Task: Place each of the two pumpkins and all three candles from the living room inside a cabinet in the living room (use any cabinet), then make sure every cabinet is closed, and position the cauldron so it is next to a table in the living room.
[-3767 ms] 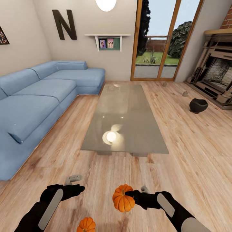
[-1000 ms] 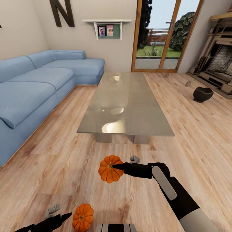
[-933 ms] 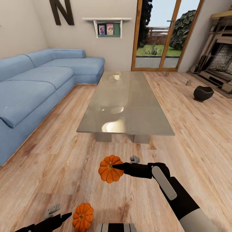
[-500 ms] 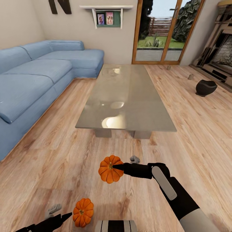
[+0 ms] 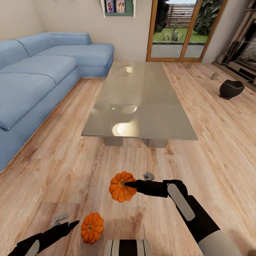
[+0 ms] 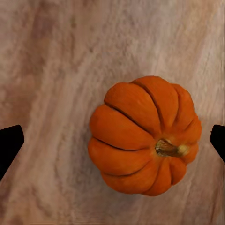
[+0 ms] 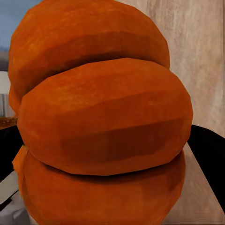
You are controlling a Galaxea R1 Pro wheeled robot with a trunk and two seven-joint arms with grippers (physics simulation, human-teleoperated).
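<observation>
The right gripper (image 5: 122, 184) is clamped on one pumpkin (image 5: 122, 186), held clear of the wooden floor (image 5: 213, 142) at lower centre of the head view — carried, by the look of it, so it can go to a cabinet once the second is collected. That second pumpkin (image 5: 91, 228) lies on the floor at the lower left, stem up, and the left gripper (image 5: 67, 222) sits just beside it with its fingers spread wide; in the left wrist view the pumpkin (image 6: 144, 136) lies between the two dark tips, untouched, so a grasp looks imminent. Ahead, the long glass coffee table (image 5: 106, 133) fills the middle of the frame and blocks a straight path forward; a blue sofa (image 5: 32, 81) lines the left. At the upper right the black cauldron (image 5: 231, 89) stands on the floor, with two candles (image 5: 214, 76) beyond it — all well apart from the arms.
</observation>
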